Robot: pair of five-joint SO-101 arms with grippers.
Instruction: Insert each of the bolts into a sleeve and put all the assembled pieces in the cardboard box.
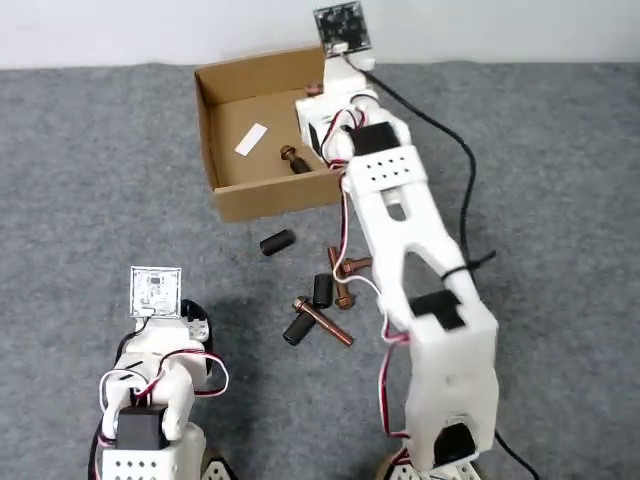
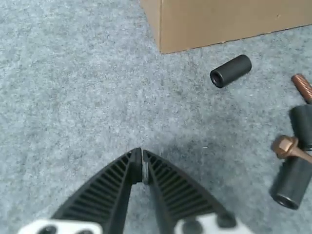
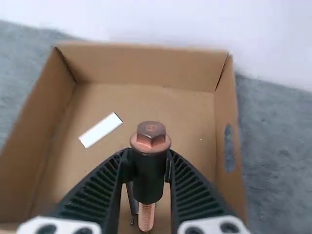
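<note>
**Assembled piece held over the box: hazards and clearances**

Hazards. The left claw (image 2: 141, 163), clenched on nothing, hangs over the table (image 1: 90, 180) close to its own base. Driven forward clenched, it would likely pass to the left of the lone sleeve (image 2: 230, 71), which is round and could roll. Farther out, loose bolts (image 1: 345, 268) and two more sleeves (image 1: 322, 290) lie bunched together under the right arm (image 1: 400, 230). A low retreat of that arm or its wires could scatter them. Farthest, the right claw (image 3: 146, 156) grips the piece (image 3: 146, 178) by its sleeve above the box (image 3: 146, 63), with the bolt head away from the wrist and the threaded end poking out on the near side. Only the sleeve is pinched, so the bolt may slide out if the claw tips. A release from this height may bounce the piece or part it.

Clearances. Grey table separates the left claw from the lone sleeve, which lies near the box's front wall (image 1: 270, 195). An approach from the robot's side would have that wall behind the sleeve as a stop. The bunched parts sit well apart from the left claw and near the right arm. Inside the box, the right claw stands between the side walls, nearer the slotted one (image 3: 228, 146). A white slip (image 3: 101, 129) lies on the floor toward the other side, and bare cardboard runs beyond the piece to the far wall.
</note>
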